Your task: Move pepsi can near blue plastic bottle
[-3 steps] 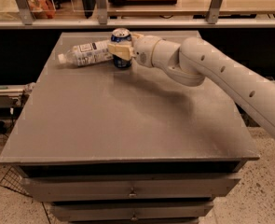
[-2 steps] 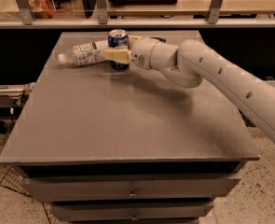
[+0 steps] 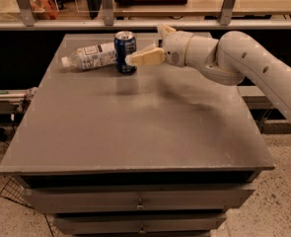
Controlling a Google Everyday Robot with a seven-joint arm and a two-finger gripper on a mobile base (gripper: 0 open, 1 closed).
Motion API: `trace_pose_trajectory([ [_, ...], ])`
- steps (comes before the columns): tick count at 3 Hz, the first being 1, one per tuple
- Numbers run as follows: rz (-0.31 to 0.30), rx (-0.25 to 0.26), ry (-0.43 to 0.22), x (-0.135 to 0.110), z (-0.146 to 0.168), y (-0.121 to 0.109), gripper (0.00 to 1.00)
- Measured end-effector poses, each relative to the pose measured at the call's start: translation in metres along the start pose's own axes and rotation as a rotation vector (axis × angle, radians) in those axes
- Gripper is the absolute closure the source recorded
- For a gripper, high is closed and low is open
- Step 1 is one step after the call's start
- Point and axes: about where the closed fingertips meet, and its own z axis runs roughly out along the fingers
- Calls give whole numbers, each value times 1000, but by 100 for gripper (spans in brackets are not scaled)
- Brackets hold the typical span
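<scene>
The gripper hangs over the far side of the bench, spread wide and holding nothing, one fingertip at the can. The can stands upright against the bottle, which lies on its side, so placement looks done. That near finger could tip the can.

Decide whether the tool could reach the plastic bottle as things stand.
Probably not straight on: the pepsi can stands between the tool, at the can's right, and the lying plastic bottle.
</scene>
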Motion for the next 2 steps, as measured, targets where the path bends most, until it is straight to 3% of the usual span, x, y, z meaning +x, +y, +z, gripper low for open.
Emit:
trace_pose_trajectory([
  [1,-52,35,5,-22,-71,-17,0],
  [2,-52,33,5,-22,-76,-17,0],
])
